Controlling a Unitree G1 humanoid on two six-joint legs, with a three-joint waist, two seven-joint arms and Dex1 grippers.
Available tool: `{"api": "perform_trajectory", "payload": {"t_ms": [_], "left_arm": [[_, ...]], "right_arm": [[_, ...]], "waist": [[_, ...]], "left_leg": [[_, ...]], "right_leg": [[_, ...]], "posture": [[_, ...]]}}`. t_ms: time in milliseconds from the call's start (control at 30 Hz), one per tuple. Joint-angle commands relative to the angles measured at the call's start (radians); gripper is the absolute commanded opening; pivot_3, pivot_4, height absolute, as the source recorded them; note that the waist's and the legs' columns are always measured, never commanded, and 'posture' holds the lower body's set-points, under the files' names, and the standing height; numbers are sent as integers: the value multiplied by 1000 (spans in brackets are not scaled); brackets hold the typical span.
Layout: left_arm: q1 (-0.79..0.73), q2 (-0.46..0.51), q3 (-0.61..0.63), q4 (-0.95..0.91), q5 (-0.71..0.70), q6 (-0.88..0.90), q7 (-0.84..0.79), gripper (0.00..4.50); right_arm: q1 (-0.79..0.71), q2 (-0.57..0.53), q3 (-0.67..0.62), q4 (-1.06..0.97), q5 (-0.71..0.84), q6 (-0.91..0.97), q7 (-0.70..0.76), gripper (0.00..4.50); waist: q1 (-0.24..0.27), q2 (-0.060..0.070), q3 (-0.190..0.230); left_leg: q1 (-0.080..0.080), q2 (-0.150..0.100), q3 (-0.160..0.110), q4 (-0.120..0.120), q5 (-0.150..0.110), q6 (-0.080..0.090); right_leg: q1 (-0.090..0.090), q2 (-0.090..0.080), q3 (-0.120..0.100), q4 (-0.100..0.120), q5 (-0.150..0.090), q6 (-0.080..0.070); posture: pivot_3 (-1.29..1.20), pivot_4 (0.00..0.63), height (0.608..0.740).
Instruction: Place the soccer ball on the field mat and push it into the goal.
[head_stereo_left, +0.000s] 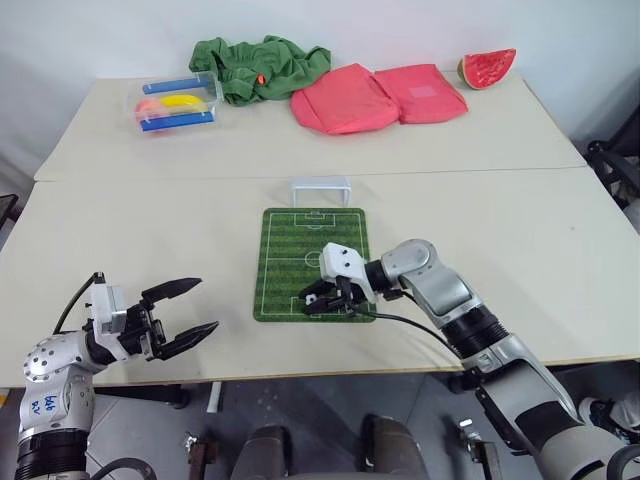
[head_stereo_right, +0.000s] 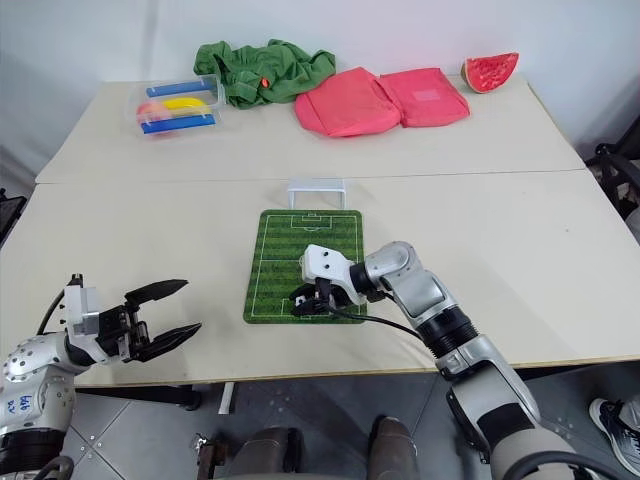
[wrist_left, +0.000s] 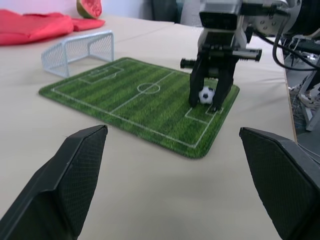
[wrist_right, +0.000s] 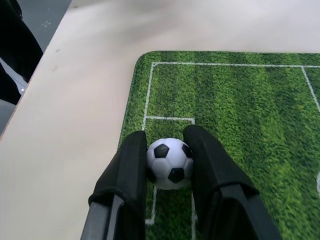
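Beige table (head_stereo_left: 150, 230). Our right gripper (wrist_right: 167, 165) pinches the soccer ball (wrist_right: 170, 163) low over the field mat (head_stereo_left: 290, 260), near end; goal (head_stereo_left: 320, 187) beyond far end. We should release gently so it stays. Left gripper (head_stereo_left: 185, 315) gapes empty.

Two beige tables (head_stereo_left: 150, 230) pushed together, white wall (head_stereo_left: 100, 30), grey floor (head_stereo_right: 150, 440)
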Motion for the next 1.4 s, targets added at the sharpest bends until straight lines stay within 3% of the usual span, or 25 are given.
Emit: {"api": "perform_trajectory", "payload": {"t_ms": [33,100,133,333,800,1067,1167,1400], "left_arm": [[3,-1,17,-35,-20,-2,15,4500],[0,0,16,-31,-18,-4,19,4500],[-1,0,15,-30,-18,-5,20,4500],[-11,-2,12,-26,-16,-4,33,4500],[-43,-2,5,-7,-14,0,34,4500],[-49,-5,3,-2,-14,0,33,4500],[-47,-4,4,-2,-16,0,29,4500],[-47,1,-1,-6,-25,15,3,4500]], "right_arm": [[-10,8,3,-6,-2,-26,14,843],[-10,10,2,3,-6,-30,14,843],[-10,10,1,6,-7,-32,14,1554],[-13,16,-10,19,-9,-41,6,3443],[-32,23,-31,0,9,-31,7,3443],[-34,-16,-87,-165,71,49,11,3443],[1,-49,-104,-281,104,113,7,2851],[163,-128,-55,-519,122,235,-22,552]], "waist": [[0,0,0],[0,0,0],[0,0,0],[0,0,0],[0,0,0],[1,0,0],[3,0,0],[4,-1,0]], "left_leg": [[0,0,0,0,0,0],[0,0,0,0,0,0],[0,0,0,0,0,0],[0,0,0,1,0,0],[0,0,0,1,0,0],[0,0,0,1,0,0],[0,0,0,0,0,0],[0,0,1,0,-1,0]], "right_leg": [[0,0,0,0,0,0],[0,0,0,0,0,0],[0,0,0,0,0,0],[0,0,0,1,0,0],[0,0,0,1,0,0],[0,0,0,1,0,0],[0,0,0,0,0,0],[0,0,0,0,0,0]], "posture": [[0,150,740],[0,150,740],[0,150,740],[0,150,740],[0,150,740],[0,150,740],[0,150,740],[0,150,740]]}}
